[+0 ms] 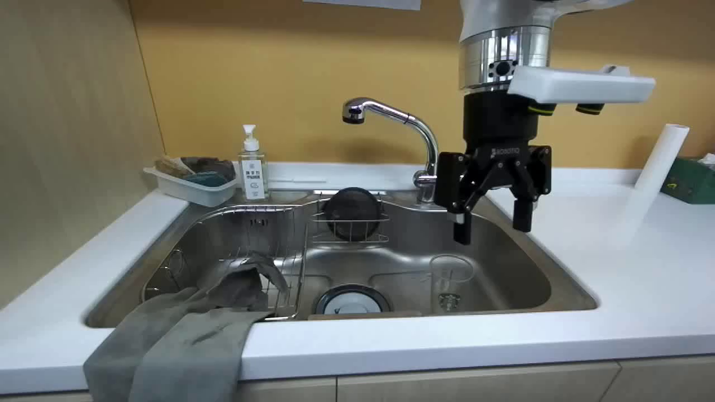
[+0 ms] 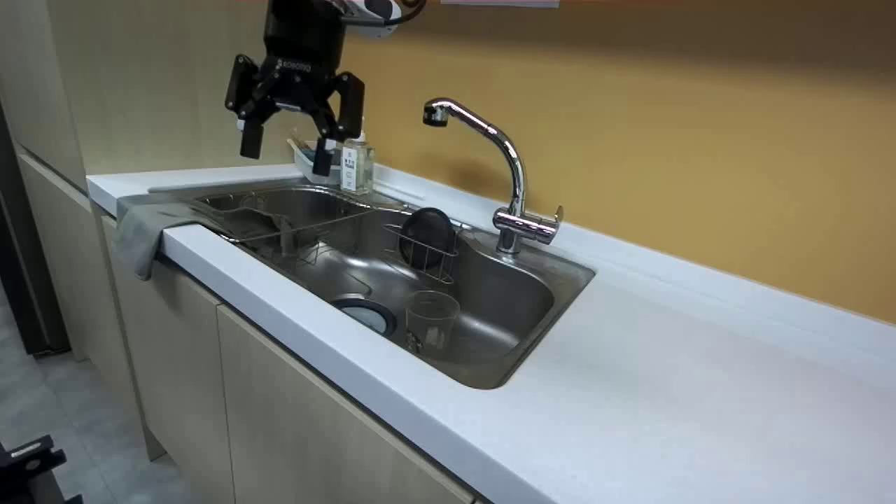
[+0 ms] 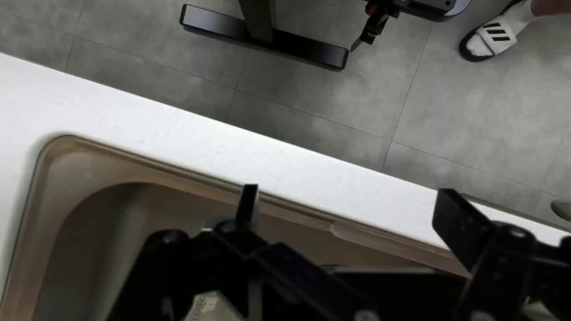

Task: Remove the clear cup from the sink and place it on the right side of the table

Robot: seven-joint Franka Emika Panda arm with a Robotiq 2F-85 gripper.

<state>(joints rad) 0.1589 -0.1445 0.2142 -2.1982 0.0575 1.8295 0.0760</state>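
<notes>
Nearest runs the white table (image 1: pixel 424 341), a smooth slab with a square-cut front edge; over that edge hangs a limp grey cloth (image 1: pixel 192 352), matt and creased, one end trailing into the sink (image 1: pixel 505 273), a steel basin with softly rounded corners and a dull sheen. On the basin floor stands the clear cup (image 1: pixel 450 286), seemingly mouth up, near the pale-covered round drain (image 1: pixel 353 303) but not touching it. It is a see-through tapered tumbler with a dark mark on its side. I would expect it to be light and fairly stiff, most likely thin plastic, so a hard squeeze could dent or crack it, and smooth enough to slip if wet; whether it holds water I cannot tell. The place to take hold looks to be the upper wall just under the rim, straight across the middle, with modest pressure: the flare should help stop it dropping through. Higher up and well apart hangs the black pincer (image 1: pixel 492 225), its jaws spread with nothing between them. Farther back, a dark, flat, round thing (image 1: pixel 352 212) stands propped toward the basin's rear, and the chrome faucet (image 1: pixel 430 148) bends over in one polished curve. Along the back are a clear pump bottle (image 1: pixel 253 172) with a printed label, a white plastic tray (image 1: pixel 192 191), and the plain ochre wall (image 1: pixel 290 89).
</notes>
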